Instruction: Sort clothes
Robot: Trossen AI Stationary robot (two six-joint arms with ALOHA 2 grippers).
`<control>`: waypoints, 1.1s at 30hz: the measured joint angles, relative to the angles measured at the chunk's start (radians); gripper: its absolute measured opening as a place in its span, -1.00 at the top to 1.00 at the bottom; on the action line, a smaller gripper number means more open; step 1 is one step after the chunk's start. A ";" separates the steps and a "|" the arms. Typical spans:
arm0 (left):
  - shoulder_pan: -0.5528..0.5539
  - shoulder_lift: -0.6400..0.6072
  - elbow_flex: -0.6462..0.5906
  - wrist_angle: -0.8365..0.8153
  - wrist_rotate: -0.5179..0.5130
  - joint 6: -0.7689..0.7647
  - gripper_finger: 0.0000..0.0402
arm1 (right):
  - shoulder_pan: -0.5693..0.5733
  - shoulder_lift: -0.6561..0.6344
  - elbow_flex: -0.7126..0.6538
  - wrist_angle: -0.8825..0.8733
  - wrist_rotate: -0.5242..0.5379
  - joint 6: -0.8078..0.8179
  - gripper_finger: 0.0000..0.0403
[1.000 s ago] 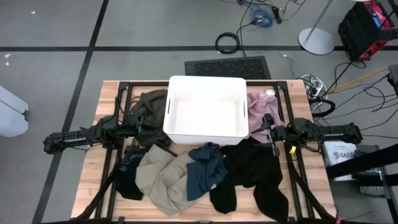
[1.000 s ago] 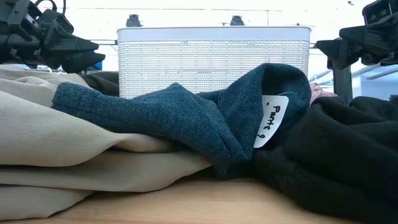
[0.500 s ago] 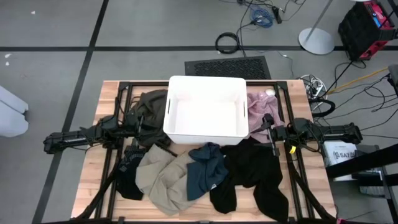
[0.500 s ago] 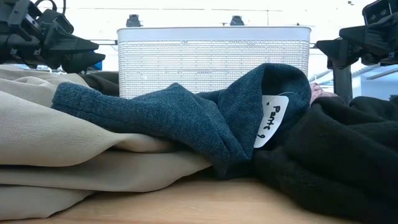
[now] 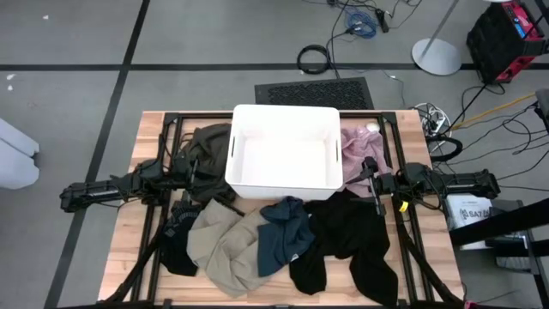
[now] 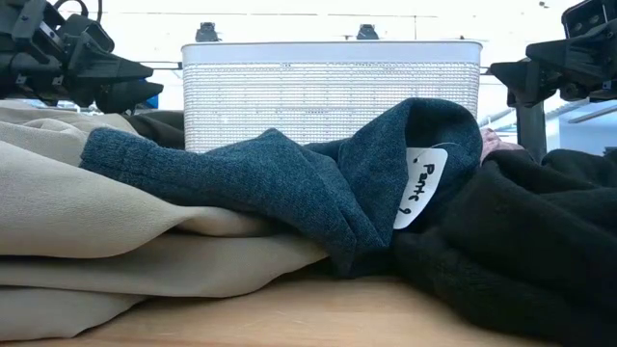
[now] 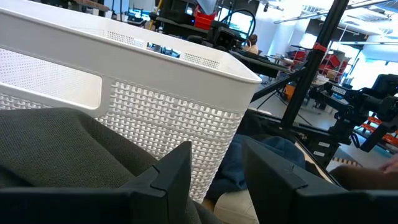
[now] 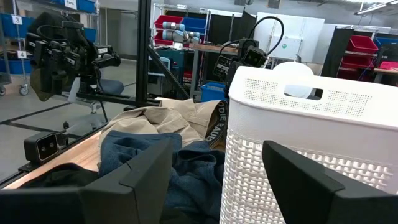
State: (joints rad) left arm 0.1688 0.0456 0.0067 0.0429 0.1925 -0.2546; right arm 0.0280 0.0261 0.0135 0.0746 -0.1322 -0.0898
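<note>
The clothes lie in a heap on the table's near half: a beige garment point(image 5: 225, 246), a dark teal one point(image 5: 283, 238) with a paper tag point(image 6: 420, 191) and a black one point(image 5: 350, 238). An olive-green garment point(image 5: 206, 144) lies left of the white bin point(image 5: 283, 187), and a pink one point(image 5: 356, 146) lies right of it. My left gripper point(image 5: 199, 174) hovers open over the olive cloth point(image 7: 56, 149). My right gripper point(image 5: 367, 174) hovers open at the bin's right side, its fingers level and apart point(image 8: 217, 180). Neither gripper touches anything.
The bin stands at the table's far middle, between the two grippers. A dark garment with a lettered band point(image 5: 177, 232) lies at the near left. A black metal frame point(image 5: 163, 129) runs along the table's sides. Bare wood shows at the near edge point(image 6: 318, 313).
</note>
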 joint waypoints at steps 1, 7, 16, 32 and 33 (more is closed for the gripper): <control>0.000 0.000 0.000 0.000 0.000 0.000 0.25 | 0.000 0.000 0.000 0.000 0.000 0.000 -0.18; 0.000 0.000 0.000 0.000 0.000 0.000 0.25 | 0.000 0.000 0.000 0.000 0.000 0.000 -0.18; 0.000 0.000 0.000 0.000 0.000 0.000 0.25 | 0.000 0.000 0.000 0.000 0.000 0.000 -0.18; 0.000 0.000 0.000 0.001 -0.041 0.000 0.25 | 0.000 0.000 0.000 0.006 0.000 0.000 -0.18; 0.000 0.000 0.000 0.001 -0.055 0.000 0.25 | 0.000 0.000 0.000 0.010 0.000 0.000 -0.18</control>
State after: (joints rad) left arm 0.1684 0.0458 0.0067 0.0439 0.1372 -0.2545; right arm 0.0284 0.0265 0.0139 0.0844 -0.1318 -0.0899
